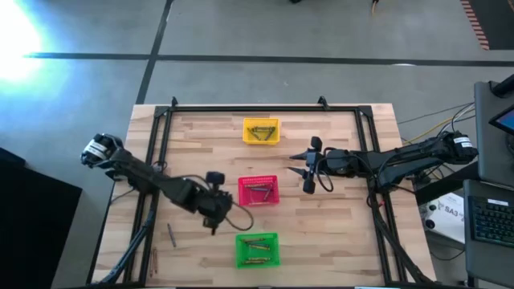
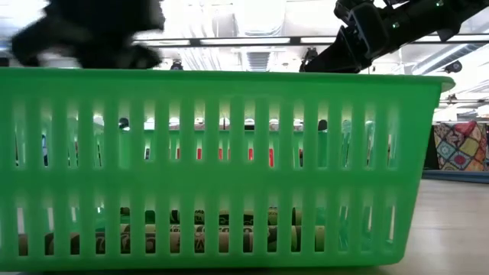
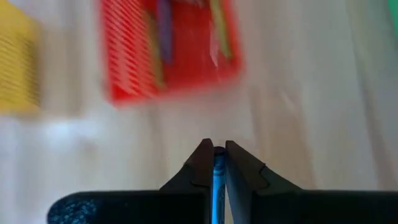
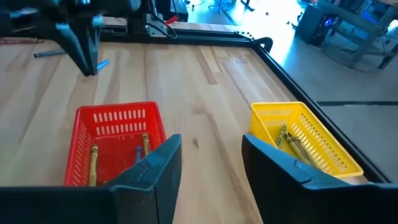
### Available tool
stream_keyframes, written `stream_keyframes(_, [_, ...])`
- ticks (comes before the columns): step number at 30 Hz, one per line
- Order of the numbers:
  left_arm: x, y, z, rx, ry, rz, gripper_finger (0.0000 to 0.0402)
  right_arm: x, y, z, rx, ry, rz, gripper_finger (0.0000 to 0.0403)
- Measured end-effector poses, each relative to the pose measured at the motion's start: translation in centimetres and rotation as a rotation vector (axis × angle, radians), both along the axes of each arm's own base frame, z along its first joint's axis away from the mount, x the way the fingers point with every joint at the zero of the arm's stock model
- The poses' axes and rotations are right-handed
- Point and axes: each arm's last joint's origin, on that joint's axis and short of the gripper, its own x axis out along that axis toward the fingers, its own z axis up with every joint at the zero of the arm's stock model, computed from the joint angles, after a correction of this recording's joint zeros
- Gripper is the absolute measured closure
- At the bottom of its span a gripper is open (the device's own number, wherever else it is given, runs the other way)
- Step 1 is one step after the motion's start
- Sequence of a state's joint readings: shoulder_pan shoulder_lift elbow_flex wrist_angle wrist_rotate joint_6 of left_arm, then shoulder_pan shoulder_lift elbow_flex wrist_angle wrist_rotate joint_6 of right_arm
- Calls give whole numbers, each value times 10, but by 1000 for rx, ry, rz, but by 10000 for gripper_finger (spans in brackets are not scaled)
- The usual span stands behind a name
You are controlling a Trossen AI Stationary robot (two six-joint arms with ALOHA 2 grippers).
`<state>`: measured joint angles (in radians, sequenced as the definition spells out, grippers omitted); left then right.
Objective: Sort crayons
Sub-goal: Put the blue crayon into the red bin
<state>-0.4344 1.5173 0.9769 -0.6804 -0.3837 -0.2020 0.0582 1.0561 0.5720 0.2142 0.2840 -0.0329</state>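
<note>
Between the red basket [image 1: 259, 191] and the counter's [image 1: 337, 233] left edge, the left claw [image 3: 215, 151] was clamped narrow on a blue crayon [image 3: 217, 180], gripped endwise, likely for carrying; the red basket lay at its two o'clock. At that basket's two o'clock, the right claw [image 4: 211, 155] hung wide and empty. Two crayons [image 1: 170, 234] lay loose at the left claw's eight o'clock.

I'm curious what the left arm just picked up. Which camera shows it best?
The left wrist view: a blue crayon sits pinched between the shut fingers. The right wrist view shows it small and far off; high and low views don't show it.
</note>
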Motion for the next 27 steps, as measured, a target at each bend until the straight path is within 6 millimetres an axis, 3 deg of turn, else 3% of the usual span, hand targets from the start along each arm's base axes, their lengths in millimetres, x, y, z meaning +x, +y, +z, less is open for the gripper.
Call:
stream_keyframes(6, [34,17,41,55,-200,-17,401,-1,0,-4,30,21,-8,255])
stream_keyframes(10, [57,32,51,-24,-397,-18,401,-3,0,-7,56,48,-20,261])
stream_keyframes(17, [77,59,45,-97,-555,25,373,-4,0,-10,72,54,-36,252])
stream_keyframes(23, [83,63,32,-164,-525,40,310,-5,0,-13,93,72,-47,238])
stream_keyframes(27, [75,65,28,-201,-400,166,273,-7,-1,-18,115,98,-60,234])
